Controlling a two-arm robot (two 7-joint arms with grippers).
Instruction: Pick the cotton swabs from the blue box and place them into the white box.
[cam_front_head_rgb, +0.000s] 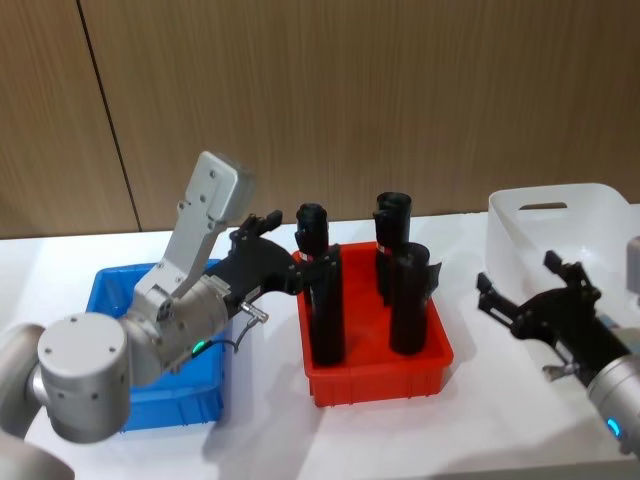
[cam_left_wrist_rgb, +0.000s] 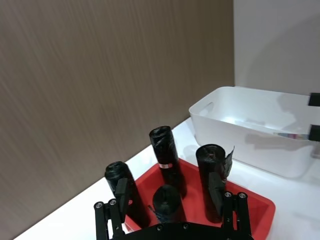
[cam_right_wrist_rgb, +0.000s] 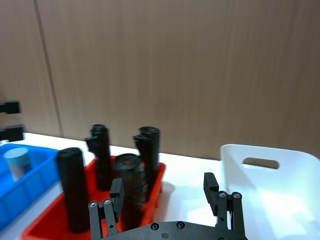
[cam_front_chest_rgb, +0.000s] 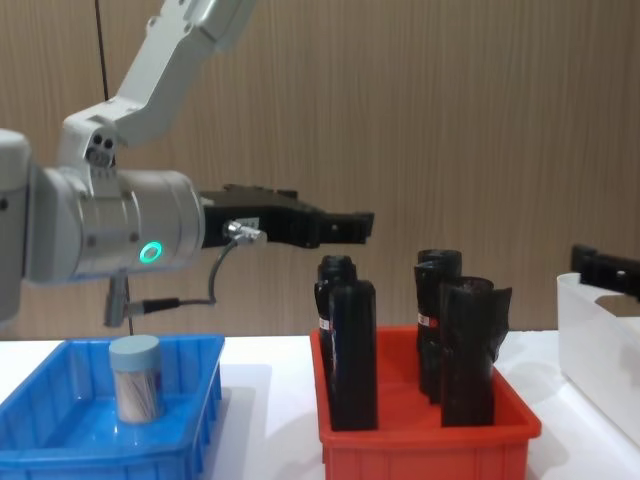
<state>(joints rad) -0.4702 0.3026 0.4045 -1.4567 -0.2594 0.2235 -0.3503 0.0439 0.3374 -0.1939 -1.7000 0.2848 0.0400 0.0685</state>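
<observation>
One jar of cotton swabs (cam_front_chest_rgb: 135, 380) with a pale blue lid stands upright in the blue box (cam_front_chest_rgb: 203, 400); the right wrist view shows the jar (cam_right_wrist_rgb: 17, 162) too. In the head view my left arm covers most of the blue box (cam_front_head_rgb: 108, 290). My left gripper (cam_front_chest_rgb: 352, 224) is open and empty. It hangs high, past the blue box, over the left end of the red bin. My right gripper (cam_front_head_rgb: 520, 273) is open and empty, just in front of the white box (cam_front_head_rgb: 560, 222), which has a small item in it.
A red bin (cam_front_head_rgb: 380, 375) stands between the two boxes and holds several tall black bottles (cam_front_head_rgb: 325, 300). The left gripper's fingers (cam_left_wrist_rgb: 121, 194) are level with the bottle tops. A wooden wall runs close behind the table.
</observation>
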